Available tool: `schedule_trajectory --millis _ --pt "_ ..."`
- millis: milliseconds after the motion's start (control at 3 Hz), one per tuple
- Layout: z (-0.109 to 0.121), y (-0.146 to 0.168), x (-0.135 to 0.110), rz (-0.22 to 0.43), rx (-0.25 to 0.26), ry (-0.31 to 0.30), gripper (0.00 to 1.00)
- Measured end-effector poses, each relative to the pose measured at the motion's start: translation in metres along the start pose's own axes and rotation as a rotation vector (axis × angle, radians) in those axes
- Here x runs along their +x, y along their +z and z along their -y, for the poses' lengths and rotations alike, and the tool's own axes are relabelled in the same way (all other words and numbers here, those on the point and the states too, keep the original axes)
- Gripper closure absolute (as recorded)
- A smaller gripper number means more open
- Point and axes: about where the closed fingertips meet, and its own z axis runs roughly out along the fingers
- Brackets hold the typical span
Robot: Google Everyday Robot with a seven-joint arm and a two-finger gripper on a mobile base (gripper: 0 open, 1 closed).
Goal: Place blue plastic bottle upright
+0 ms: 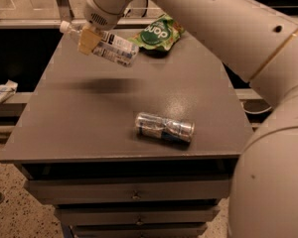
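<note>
The blue plastic bottle [111,47] is clear with a white cap and a white-and-blue label. It hangs tilted in the air above the back left of the grey cabinet top [89,118], cap toward the upper left. My gripper [88,38] is shut on the bottle near its neck, its tan fingers [87,39] around it. The bottle's shadow lies on the top below.
A shiny silver-blue can [164,127] lies on its side near the front middle of the top. A green snack pouch [157,32] lies at the back. My large arm fills the right side. A white wrapper [1,92] sits on a lower ledge at left.
</note>
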Motion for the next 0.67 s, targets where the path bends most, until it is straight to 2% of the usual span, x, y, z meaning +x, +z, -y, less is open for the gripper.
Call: schedule_trajectory --millis 333,667 --pt "0.018 -0.036 0.008 0.261 0.023 0.025 1.00" --pt "0.026 -0.063 0.016 0.465 0.038 0.051 1.00"
